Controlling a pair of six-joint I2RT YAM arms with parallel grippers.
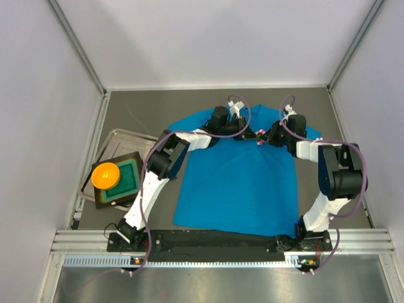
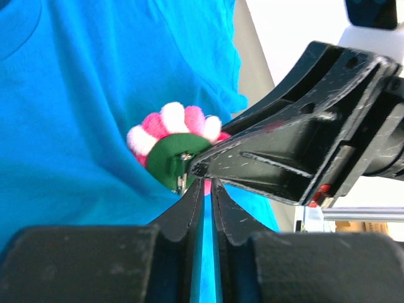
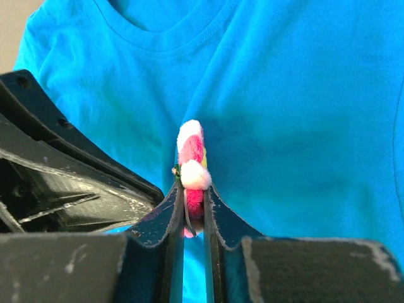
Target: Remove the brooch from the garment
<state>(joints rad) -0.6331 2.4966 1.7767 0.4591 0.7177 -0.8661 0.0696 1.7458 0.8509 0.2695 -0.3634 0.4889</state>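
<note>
The garment (image 1: 240,183), a bright blue T-shirt, lies flat on the table with its collar at the far side. The brooch (image 1: 259,137), a pink and white flower with a green back, sits just below the collar. Both grippers meet there. My right gripper (image 3: 193,186) is shut on the brooch (image 3: 192,161), held edge-on between its pads. My left gripper (image 2: 207,183) is shut right by the brooch (image 2: 173,136), whose green back and metal pin face it. The right gripper's black finger (image 2: 271,158) touches the brooch from the right.
A metal tray (image 1: 120,142) stands at the left of the table. It holds a dark board with a green pad (image 1: 126,180) and an orange bowl (image 1: 105,175). Grey walls close in the table on three sides.
</note>
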